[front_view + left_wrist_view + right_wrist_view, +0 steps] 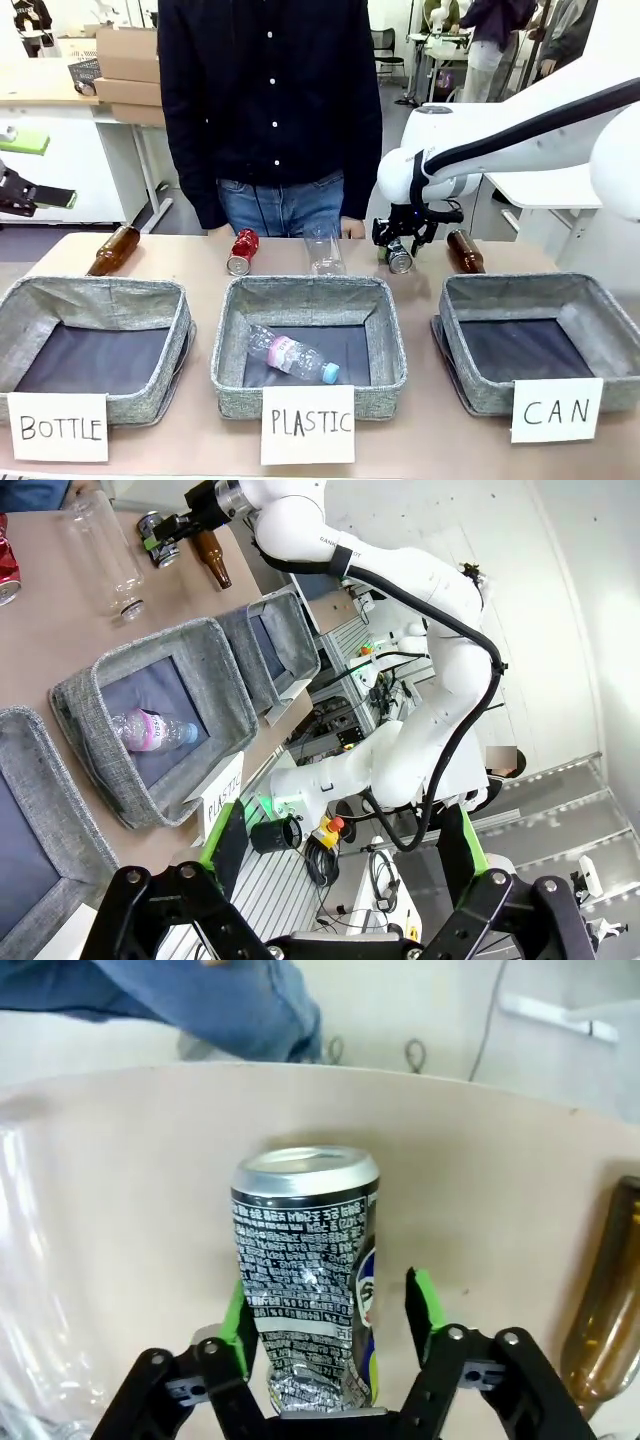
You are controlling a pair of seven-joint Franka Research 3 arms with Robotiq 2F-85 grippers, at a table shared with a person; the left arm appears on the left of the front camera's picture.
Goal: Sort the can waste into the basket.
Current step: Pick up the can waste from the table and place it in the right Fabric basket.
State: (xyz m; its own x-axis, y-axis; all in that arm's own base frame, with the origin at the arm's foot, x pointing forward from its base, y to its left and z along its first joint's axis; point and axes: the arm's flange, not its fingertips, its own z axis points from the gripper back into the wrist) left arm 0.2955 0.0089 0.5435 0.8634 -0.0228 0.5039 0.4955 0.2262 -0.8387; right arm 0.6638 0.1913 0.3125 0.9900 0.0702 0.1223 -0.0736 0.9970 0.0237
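- Right wrist view: right end effector (326, 1295) spread around dark can (300, 1260). One green pad (237, 1325) touches can wall, other pad stands off w/ a gap. Not pinched.
- Dark can: lying on bench (120, 1160) at far side, betw. clear plastic bottle (323, 250) & brown bottle (465, 250), behind gap betw. PLASTIC bin & CAN basket (600, 340).
- Red can (242, 250): lying on bench, far side, behind PLASTIC bin (225, 340).
- CAN basket: robot's right, near edge, white card (557, 410) at its front.
- Left end effector (347, 820): spread wide, off to bench's left side.
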